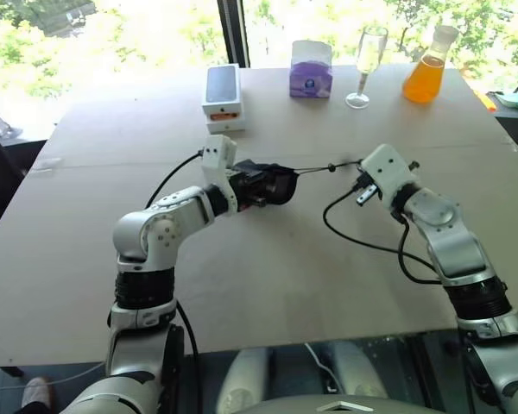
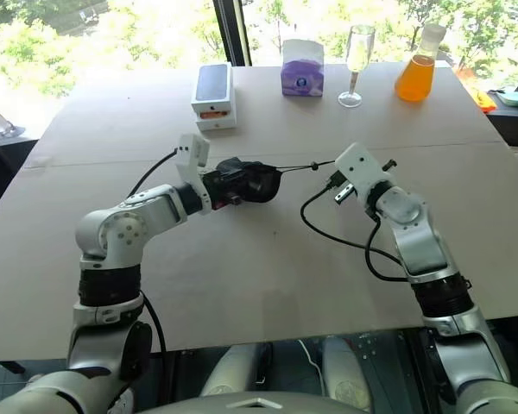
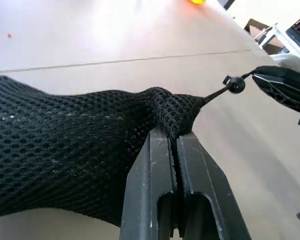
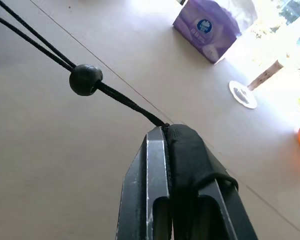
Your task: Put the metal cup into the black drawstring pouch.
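Note:
The black drawstring pouch (image 1: 274, 184) hangs over the middle of the table, a bulging mesh bag (image 3: 65, 140). My left gripper (image 3: 172, 134) is shut on the gathered fabric at its neck. A thin black cord (image 1: 312, 169) with a bead (image 4: 86, 79) runs taut from the neck to my right gripper (image 4: 165, 129), which is shut on the cord's end. In the eye views the right gripper (image 1: 361, 166) is to the right of the pouch. The metal cup is hidden.
At the table's far edge stand a white phone box (image 1: 222, 97), a purple tissue pack (image 1: 311, 73), a clear stemmed glass (image 1: 369, 60) and a flask of orange liquid (image 1: 427, 69). A black cable (image 1: 363, 243) loops over the table (image 1: 268, 293) by my right arm.

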You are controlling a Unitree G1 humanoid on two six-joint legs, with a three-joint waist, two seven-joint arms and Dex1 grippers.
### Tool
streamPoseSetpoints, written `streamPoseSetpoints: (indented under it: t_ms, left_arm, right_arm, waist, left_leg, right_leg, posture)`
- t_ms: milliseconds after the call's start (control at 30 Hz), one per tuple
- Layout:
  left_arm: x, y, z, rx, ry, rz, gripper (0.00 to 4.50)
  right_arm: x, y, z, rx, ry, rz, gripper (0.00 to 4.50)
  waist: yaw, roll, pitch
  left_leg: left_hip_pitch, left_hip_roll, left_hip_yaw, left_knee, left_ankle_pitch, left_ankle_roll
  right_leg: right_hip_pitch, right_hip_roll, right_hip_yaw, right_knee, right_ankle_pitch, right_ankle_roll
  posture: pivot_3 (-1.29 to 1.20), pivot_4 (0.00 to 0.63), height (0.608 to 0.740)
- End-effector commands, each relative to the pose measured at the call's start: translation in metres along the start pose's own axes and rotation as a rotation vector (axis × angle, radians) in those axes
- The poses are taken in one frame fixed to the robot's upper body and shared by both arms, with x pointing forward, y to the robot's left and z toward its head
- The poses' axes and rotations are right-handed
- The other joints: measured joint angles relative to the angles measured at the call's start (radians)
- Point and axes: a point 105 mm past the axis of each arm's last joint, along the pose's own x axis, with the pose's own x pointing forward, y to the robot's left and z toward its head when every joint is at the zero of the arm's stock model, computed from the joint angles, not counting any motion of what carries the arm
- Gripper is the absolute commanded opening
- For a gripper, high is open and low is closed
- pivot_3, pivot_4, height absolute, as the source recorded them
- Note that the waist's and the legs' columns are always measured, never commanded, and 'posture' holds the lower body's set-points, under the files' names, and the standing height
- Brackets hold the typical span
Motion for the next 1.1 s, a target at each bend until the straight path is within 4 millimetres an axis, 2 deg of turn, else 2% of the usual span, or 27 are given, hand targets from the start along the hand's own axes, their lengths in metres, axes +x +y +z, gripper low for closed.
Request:
streamPoseSetpoints:
  t_ms: [33, 233, 267, 300, 333, 367, 400, 533, 800, 933, 1100]
  left_arm:
    - [-0.001, -0.022, 0.015, 0.061, -0.082, -0.099, 0.00]
    - [-0.006, -0.033, 0.021, 0.090, -0.088, -0.198, 0.00]
    - [-0.007, -0.036, 0.022, 0.101, -0.083, -0.221, 0.60]
    - [-0.009, -0.037, 0.023, 0.121, -0.081, -0.232, 0.77]
    - [-0.010, -0.039, 0.022, 0.152, -0.075, -0.247, 1.40]
    - [-0.011, -0.042, 0.021, 0.168, -0.067, -0.267, 1.86]
    - [-0.012, -0.044, 0.021, 0.190, -0.059, -0.285, 2.12]
    - [-0.015, -0.053, 0.027, 0.291, -0.077, -0.344, 2.12]
    - [0.005, -0.091, 0.076, 0.341, -0.234, -0.444, 2.12]
    - [0.019, -0.096, 0.092, 0.362, -0.266, -0.451, 2.12]
    - [0.031, -0.090, 0.099, 0.393, -0.281, -0.417, 2.12]
  right_arm:
    - [-0.008, -0.007, 0.018, -0.076, -0.056, -0.009, 0.03]
    - [-0.011, -0.009, 0.029, -0.065, -0.082, -0.016, 0.03]
    - [-0.012, -0.011, 0.034, -0.076, -0.096, -0.022, 0.00]
    - [-0.013, -0.014, 0.039, -0.088, -0.111, -0.028, 0.00]
    - [-0.014, -0.016, 0.044, -0.098, -0.124, -0.033, 0.00]
    - [-0.015, -0.019, 0.050, -0.105, -0.138, -0.039, 0.00]
    - [-0.017, -0.024, 0.056, -0.114, -0.156, -0.049, 0.00]
    - [-0.026, -0.040, 0.088, -0.175, -0.234, -0.077, 0.00]
    - [-0.038, -0.059, 0.140, -0.268, -0.357, -0.094, 0.00]
    - [-0.040, -0.063, 0.155, -0.279, -0.397, -0.098, 0.00]
    - [-0.039, -0.062, 0.166, -0.290, -0.425, -0.093, 0.00]
  waist:
    - [0.001, 0.000, 0.000]
    - [-0.001, 0.000, 0.000]
    - [-0.001, 0.000, 0.000]
    - [-0.002, 0.000, 0.000]
    - [-0.002, 0.000, 0.000]
    - [-0.002, 0.000, 0.000]
    - [-0.003, 0.000, 0.000]
    - [-0.003, 0.001, 0.000]
    - [0.011, 0.000, 0.001]
    - [0.008, 0.000, 0.001]
    - [0.008, 0.000, 0.001]
  left_leg:
    - [-0.001, 0.000, 0.000, 0.000, 0.000, 0.000]
    - [-0.009, 0.000, -0.003, 0.001, 0.000, 0.000]
    - [-0.011, 0.000, -0.003, 0.001, 0.000, 0.000]
    - [-0.011, 0.000, -0.003, 0.001, 0.000, 0.000]
    - [-0.012, 0.000, -0.003, 0.000, 0.000, 0.000]
    - [-0.012, 0.000, -0.003, 0.000, 0.000, 0.000]
    - [-0.011, 0.000, -0.003, 0.000, 0.000, 0.000]
    - [-0.011, 0.000, -0.003, 0.000, 0.000, 0.000]
    - [-0.012, 0.000, -0.004, 0.002, 0.000, 0.000]
    - [-0.012, -0.001, -0.003, 0.002, 0.000, 0.000]
    - [-0.012, -0.001, -0.003, 0.002, 0.000, 0.000]
  right_leg:
    - [0.000, 0.000, 0.000, -0.002, 0.000, 0.000]
    - [-0.006, 0.000, -0.001, -0.005, 0.000, 0.000]
    - [-0.008, 0.000, -0.001, -0.004, 0.000, 0.000]
    - [-0.008, 0.000, -0.001, -0.004, 0.000, 0.000]
    - [-0.008, 0.000, -0.001, -0.005, 0.000, 0.000]
    - [-0.008, 0.000, -0.001, -0.005, 0.000, 0.000]
    - [-0.008, 0.000, -0.001, -0.005, 0.000, 0.000]
    - [-0.008, 0.000, -0.001, -0.005, 0.000, 0.000]
    - [-0.008, 0.000, -0.002, -0.005, 0.000, 0.000]
    - [-0.008, 0.000, -0.002, -0.005, 0.000, 0.000]
    - [-0.008, 0.000, -0.003, -0.005, 0.000, 0.000]
  posture:
    - [0.00, 0.150, 0.740]
    - [0.00, 0.150, 0.740]
    - [0.00, 0.150, 0.740]
    - [0.00, 0.150, 0.740]
    - [0.00, 0.150, 0.740]
    - [0.00, 0.150, 0.740]
    - [0.00, 0.150, 0.740]
    - [0.00, 0.150, 0.740]
    - [0.00, 0.150, 0.740]
    - [0.00, 0.150, 0.740]
    - [0.00, 0.150, 0.740]
